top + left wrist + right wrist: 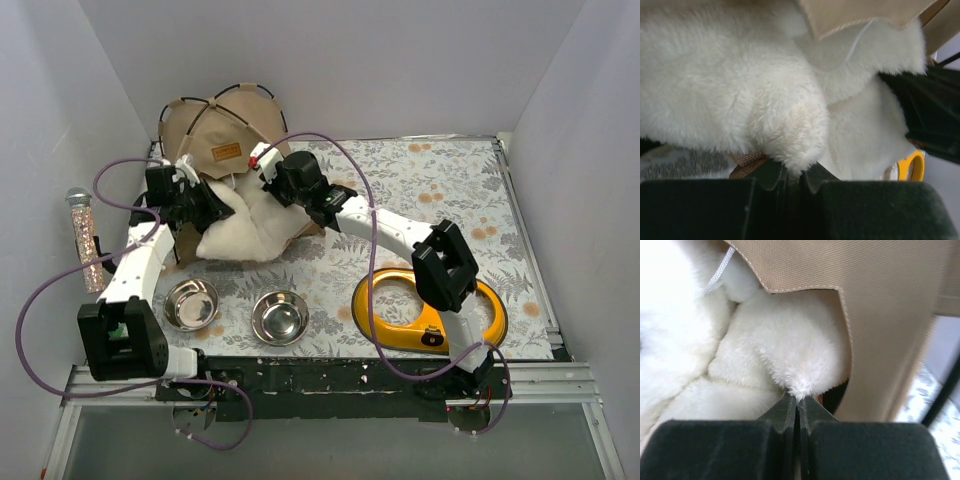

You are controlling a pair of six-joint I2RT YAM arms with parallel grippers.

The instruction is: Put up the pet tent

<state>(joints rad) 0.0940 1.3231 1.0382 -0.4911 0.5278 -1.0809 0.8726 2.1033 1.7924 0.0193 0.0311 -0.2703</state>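
The tan pet tent (222,125) stands at the far left of the table, with thin black rods arching over it. A cream fluffy cushion (250,222) lies half in its doorway. My left gripper (205,205) is shut on the cushion's left edge, and the fur (790,125) is pinched between its fingers. My right gripper (282,180) is shut on the cushion's right edge (800,375), under the tent's tan flap (880,300). My black right gripper shows at the right of the left wrist view.
Two steel bowls (191,303) (280,317) sit at the near edge. The yellow oval bowl stand (400,312) lies at the near right. A clear tube of treats (85,235) leans against the left wall. Walls close in on three sides.
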